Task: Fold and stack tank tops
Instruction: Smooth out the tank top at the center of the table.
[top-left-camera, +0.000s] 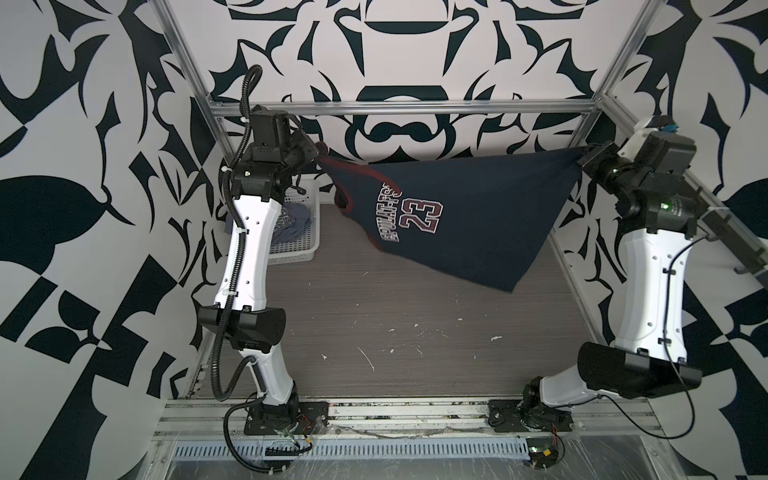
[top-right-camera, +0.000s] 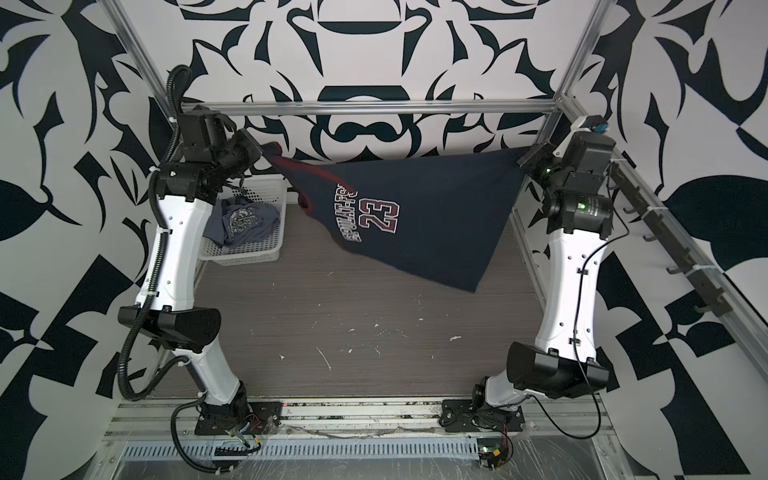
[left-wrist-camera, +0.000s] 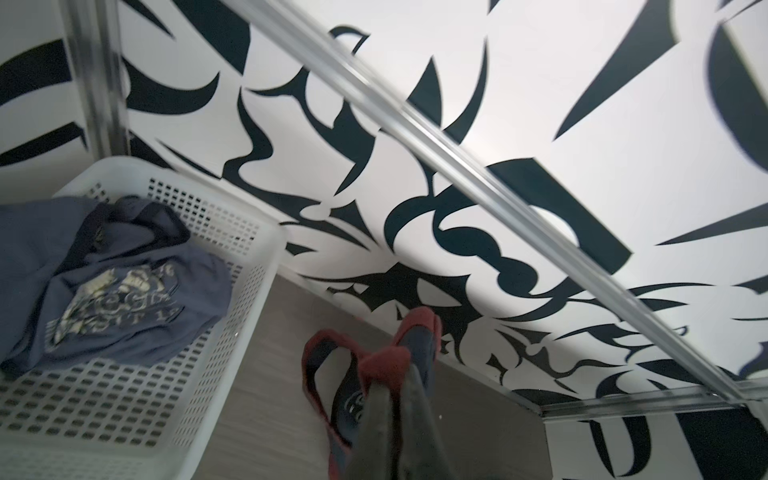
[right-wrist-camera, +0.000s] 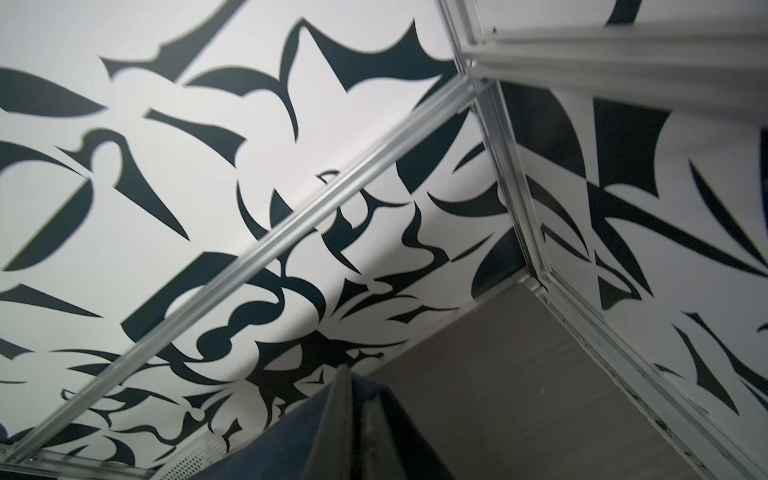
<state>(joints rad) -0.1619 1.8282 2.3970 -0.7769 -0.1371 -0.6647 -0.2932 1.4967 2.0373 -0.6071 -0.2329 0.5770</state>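
Count 2 tank tops, 1 basket (top-right-camera: 249, 254), 2 claws. Navy tank top (top-left-camera: 469, 216), maroon trim, "23" print: up off the table (top-left-camera: 415, 332), strung in the air between both claws near the back wall, print side toward the top views, lettering turned sideways. Left claw (top-left-camera: 316, 150): pinched narrow on 1 maroon-trimmed shoulder strap. Same in the left wrist view: fingers (left-wrist-camera: 382, 424) pressed together, red edge bunched at the tip, second strap loop hanging free just beside. Right claw (top-left-camera: 584, 154): clamped on 1 bottom-hem corner at the opposite end. In the right wrist view, only dark cloth draped around the closed fingertips (right-wrist-camera: 349, 415). Upper edge pulled nearly taut between the 2 grip points, the rest sagging into a triangle, lowest corner down by the table toward the right arm's side; cannot tell whether touching. Grey-blue tank top (top-right-camera: 245, 220), pale graphic on the front: crumpled and unfolded inside the white perforated basket, at the table's back left corner just beside the left arm (top-right-camera: 166, 249). Visible in both top views and the left wrist view (left-wrist-camera: 116, 286). Well apart from the navy one, no contact. Table: grey wood grain, scattered white scuffs.
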